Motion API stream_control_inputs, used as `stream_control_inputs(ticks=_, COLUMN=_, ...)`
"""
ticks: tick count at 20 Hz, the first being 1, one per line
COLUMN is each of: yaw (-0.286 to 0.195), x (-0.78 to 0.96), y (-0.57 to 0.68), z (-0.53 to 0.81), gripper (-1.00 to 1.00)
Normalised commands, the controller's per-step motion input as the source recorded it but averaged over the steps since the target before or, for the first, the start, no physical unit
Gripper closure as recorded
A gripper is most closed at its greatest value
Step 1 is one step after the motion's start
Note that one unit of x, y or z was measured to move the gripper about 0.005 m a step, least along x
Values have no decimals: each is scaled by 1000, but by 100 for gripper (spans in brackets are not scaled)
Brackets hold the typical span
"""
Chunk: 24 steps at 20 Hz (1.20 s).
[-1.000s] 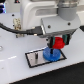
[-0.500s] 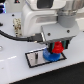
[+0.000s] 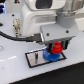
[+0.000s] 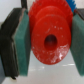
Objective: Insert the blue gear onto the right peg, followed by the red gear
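Note:
In the exterior view my gripper (image 3: 56, 46) is shut on the red gear (image 3: 56, 48) and holds it directly over the blue gear (image 3: 53, 55). The blue gear lies flat on the grey plate with a black border (image 3: 34, 58), at the plate's end on the exterior view's right. The right peg is hidden under the gears. The twin peg (image 3: 38, 58) stands thin and dark toward the plate's left end. In the wrist view the red gear (image 4: 50, 35) fills the frame, gripped between two teal pads (image 4: 21, 42), its centre hole dark. I cannot tell whether red touches blue.
The white arm body (image 3: 37, 20) and a black cable (image 3: 15, 37) hang above the plate on the exterior view's left. The plate rests on a white table (image 3: 20, 72).
The gripper with the red gear has come lower, closer to the blue gear on the plate. The blue gear has not moved.

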Motion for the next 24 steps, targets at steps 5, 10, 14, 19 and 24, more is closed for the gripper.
stream_control_inputs(ticks=5, yaw=0, x=215, y=-37, z=3, gripper=100)
stream_control_inputs(ticks=10, yaw=0, x=78, y=-116, z=-141, gripper=100)
stream_control_inputs(ticks=14, yaw=0, x=31, y=-63, z=260, gripper=100)
stream_control_inputs(ticks=19, yaw=0, x=155, y=-65, z=38, gripper=100)
stream_control_inputs(ticks=24, yaw=0, x=411, y=-45, z=-19, gripper=100)
